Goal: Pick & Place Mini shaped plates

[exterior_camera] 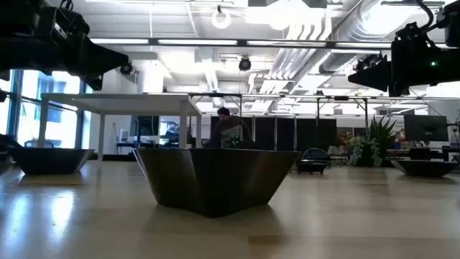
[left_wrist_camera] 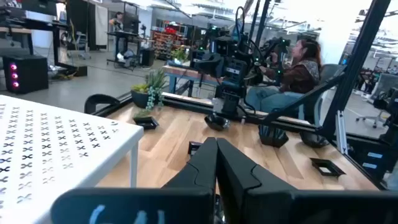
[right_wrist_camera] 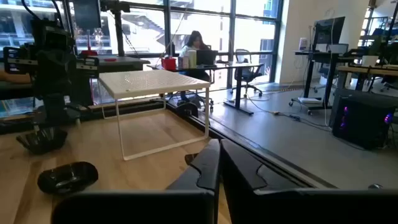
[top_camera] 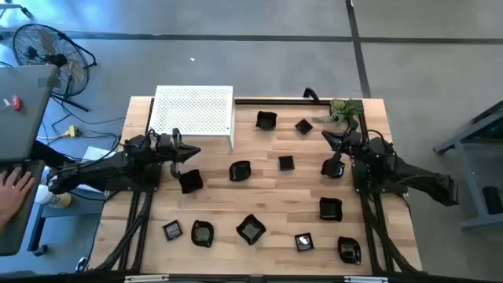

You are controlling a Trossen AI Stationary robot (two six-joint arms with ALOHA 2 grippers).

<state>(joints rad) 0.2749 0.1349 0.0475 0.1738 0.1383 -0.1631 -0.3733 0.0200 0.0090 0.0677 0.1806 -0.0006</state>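
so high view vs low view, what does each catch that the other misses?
High view only: the whole spread of mini shaped plates across the wooden table, the white perforated stand, the green plant sprig, and both arms in full, with the left gripper and right gripper shut and empty. A person's hand shows at the left edge.

Low view only: one angular plate in side profile, showing its depth, plus the room and a person behind.

Both: black plates on the wooden tabletop, arms above it.
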